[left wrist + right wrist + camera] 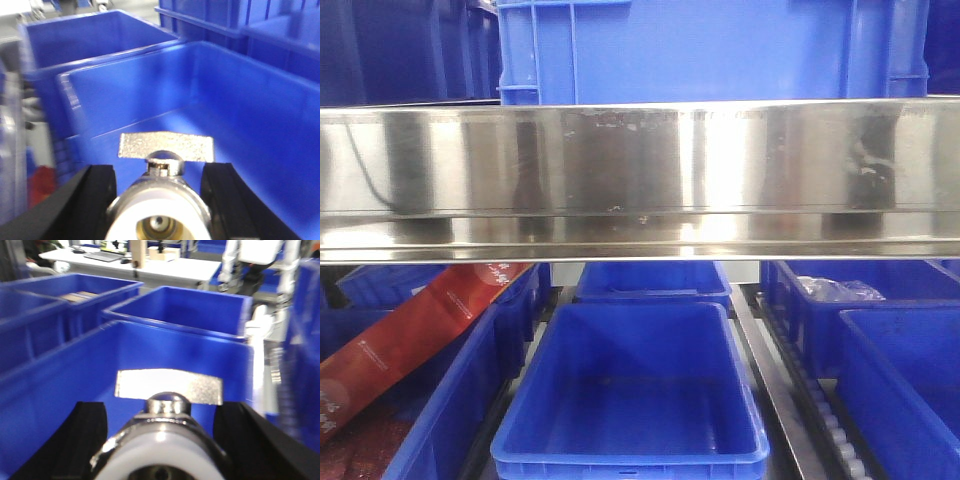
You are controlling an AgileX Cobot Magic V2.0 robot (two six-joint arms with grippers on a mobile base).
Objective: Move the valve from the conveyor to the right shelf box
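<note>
Left gripper (159,200): black fingers (95,195) pinch a valve (160,215) by its body, over an open blue box (235,100). Right gripper (160,440) clamps a second valve (162,450) the same way above the same box. Both wrist views are blurred, so I can't vouch for how deep either grip sits.

Risks I see:
- A round metal body slips or rolls in the grip.
- A high release bounces it off a wall.
- It goes into the wrong box.
- An arm clips the steel shelf rail (640,170).

Conveyor isn't in view.
</note>
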